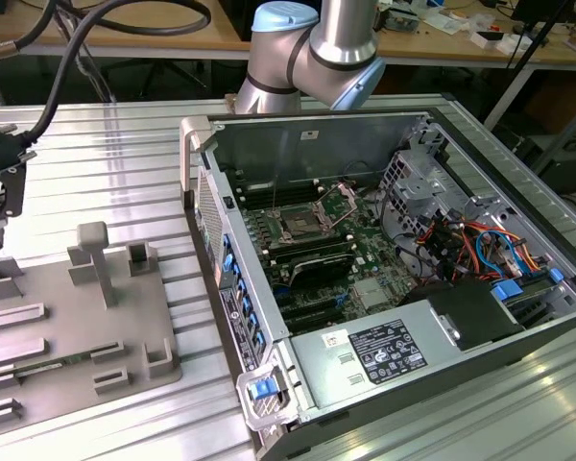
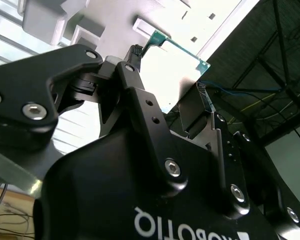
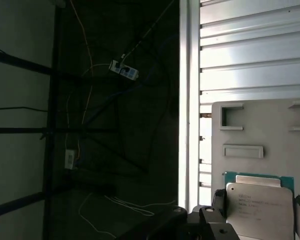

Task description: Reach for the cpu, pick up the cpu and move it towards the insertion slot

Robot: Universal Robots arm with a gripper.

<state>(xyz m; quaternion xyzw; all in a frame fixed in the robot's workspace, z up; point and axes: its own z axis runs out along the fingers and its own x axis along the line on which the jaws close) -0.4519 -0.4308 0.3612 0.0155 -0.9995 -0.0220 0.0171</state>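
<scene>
Note the gripper [image 2: 165, 80] clenched on the cpu [image 2: 172, 62], black fingers [image 2: 132, 80] pressed to two opposite edges. See silvery top plate and green rim between them in both wrist views. Place the cpu over the pale grey fixture plate [image 3: 260, 130], near its raised holders [image 3: 243, 151]; no contact with it. Find the insertion slot [image 1: 298, 226] on the motherboard [image 1: 365, 254] inside the open computer case [image 1: 317, 134] in the exterior view, well apart from the fixture plate at the exterior view's left. Log slot frame shiny, centre dark.

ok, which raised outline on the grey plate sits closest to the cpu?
The closed long rectangle, right beside the cpu in the first wrist view; the open C-shaped outline lies beyond it.
</scene>
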